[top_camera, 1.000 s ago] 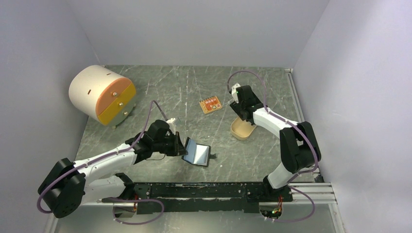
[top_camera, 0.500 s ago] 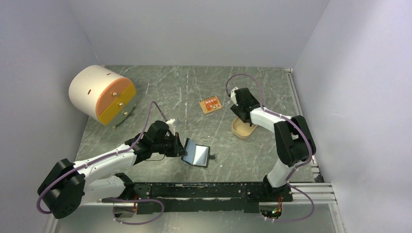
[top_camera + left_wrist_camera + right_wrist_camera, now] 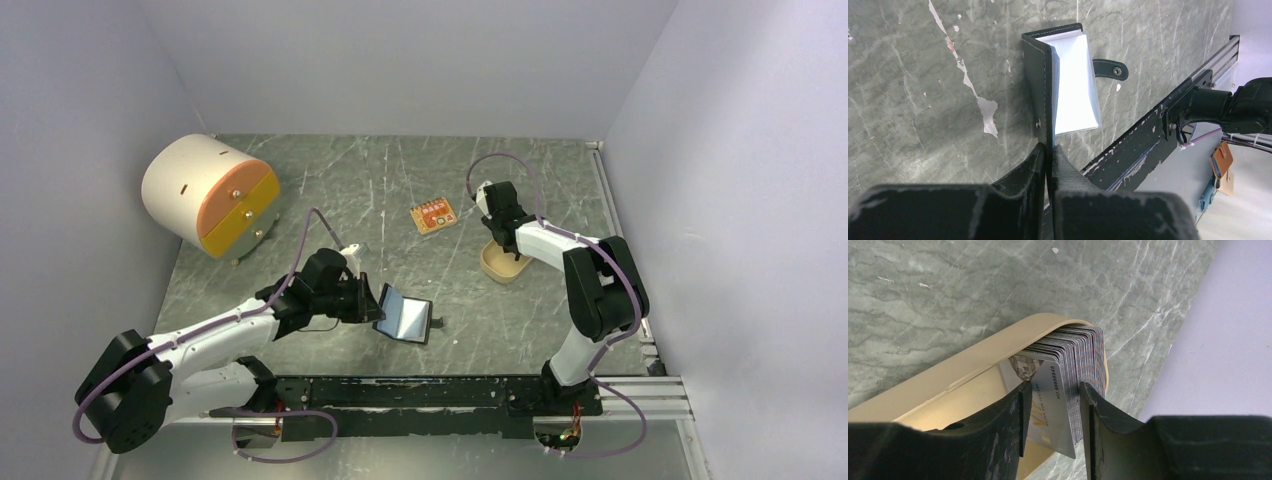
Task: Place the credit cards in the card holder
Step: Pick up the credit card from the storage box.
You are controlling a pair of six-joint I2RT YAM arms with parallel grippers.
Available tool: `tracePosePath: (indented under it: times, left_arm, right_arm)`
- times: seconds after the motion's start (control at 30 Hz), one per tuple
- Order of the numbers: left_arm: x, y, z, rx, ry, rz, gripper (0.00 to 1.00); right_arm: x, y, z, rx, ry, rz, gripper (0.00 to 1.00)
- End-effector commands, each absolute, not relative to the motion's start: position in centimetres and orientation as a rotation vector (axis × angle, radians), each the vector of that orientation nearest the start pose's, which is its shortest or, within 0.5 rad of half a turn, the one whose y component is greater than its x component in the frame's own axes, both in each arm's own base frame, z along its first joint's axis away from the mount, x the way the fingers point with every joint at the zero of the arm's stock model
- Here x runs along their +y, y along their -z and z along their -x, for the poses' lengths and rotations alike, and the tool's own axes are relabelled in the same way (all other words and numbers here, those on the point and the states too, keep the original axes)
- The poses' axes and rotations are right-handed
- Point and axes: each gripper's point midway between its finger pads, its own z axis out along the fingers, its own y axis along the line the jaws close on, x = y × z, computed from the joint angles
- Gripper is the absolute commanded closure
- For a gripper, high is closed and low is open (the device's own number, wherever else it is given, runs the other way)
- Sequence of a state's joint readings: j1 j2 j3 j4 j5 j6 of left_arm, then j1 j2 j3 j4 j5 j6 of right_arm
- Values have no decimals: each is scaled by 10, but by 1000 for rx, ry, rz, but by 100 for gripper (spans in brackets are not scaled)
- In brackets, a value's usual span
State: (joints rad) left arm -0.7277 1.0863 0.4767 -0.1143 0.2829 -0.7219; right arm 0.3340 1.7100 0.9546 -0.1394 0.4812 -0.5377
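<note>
Clutter is light: a cream cylindrical drawer unit (image 3: 205,190) with orange and yellow fronts stands at the far left of the green marbled table (image 3: 340,185), and a small orange patterned square (image 3: 433,215) lies towards the back, well apart from both arms. The square lies between the arms.

Your left gripper (image 3: 372,305) has its jaws closed on one cover of the small black folding card holder (image 3: 405,318), which stands open on the table near the black front rail (image 3: 430,392). Your right gripper (image 3: 497,237) reaches down into the tan oval tray (image 3: 503,264).

The top view hides what is in the tray. The right wrist view shows the grey, pale-edged credit cards (image 3: 1075,360) standing on edge, packed against the tray's far wall (image 3: 963,370). There the right gripper (image 3: 1053,390) has its jaws narrowly apart, straddling the front cards; you cannot tell whether they press. The left wrist view shows the left gripper (image 3: 1049,147) pinching the cover's edge, the card holder (image 3: 1040,85) with glossy bluish pockets fanned open, and its snap tab (image 3: 1108,68) lying flat.
</note>
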Motion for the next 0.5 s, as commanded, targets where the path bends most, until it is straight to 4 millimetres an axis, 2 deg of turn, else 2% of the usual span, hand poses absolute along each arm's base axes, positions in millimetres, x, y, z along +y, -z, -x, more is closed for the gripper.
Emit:
tracePosePath:
  times: [0.0,0.47]
  left_arm:
    - [-248,-82,-167,2481,1023,-165,91]
    - [-247,-81,-166,2481,1021,-159,91]
  right_arm:
    - [20,-67,-397,2296,734,812,59]
    - [19,-80,-399,2271,739,787,72]
